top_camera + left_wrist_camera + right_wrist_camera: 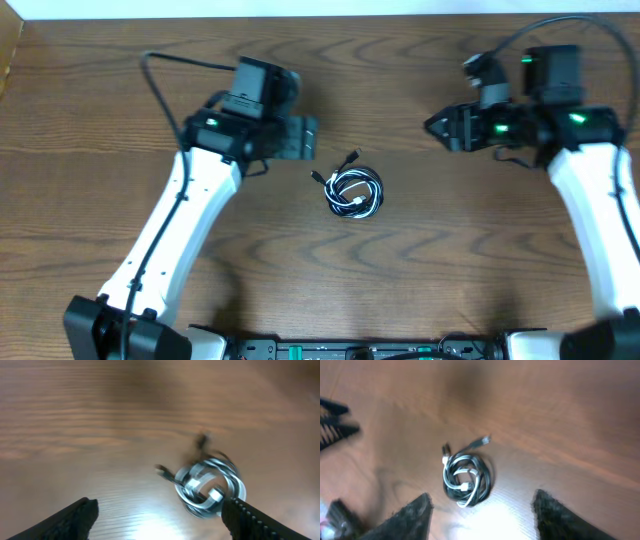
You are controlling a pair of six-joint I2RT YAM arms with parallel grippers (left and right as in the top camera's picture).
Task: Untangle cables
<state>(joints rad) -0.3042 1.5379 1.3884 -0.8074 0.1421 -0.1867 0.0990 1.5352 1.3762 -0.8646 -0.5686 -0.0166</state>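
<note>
The black and white cables (355, 193) lie wound together in one small coil on the wooden table, plug ends sticking out at its upper left. My left gripper (303, 138) hovers up and to the left of the coil. My right gripper (438, 127) is farther off to the upper right. In the left wrist view the cables (210, 486) sit ahead and to the right, close to the right finger, and the left gripper (160, 506) is open with nothing in it. In the right wrist view the cables (467, 477) lie just ahead of the open right gripper (482, 497).
The brown wooden table (470, 250) surrounds the coil. Thick black arm cables loop near the left arm (165, 85) and above the right arm (560, 25). The left gripper's fingers (335, 422) show at the left edge of the right wrist view.
</note>
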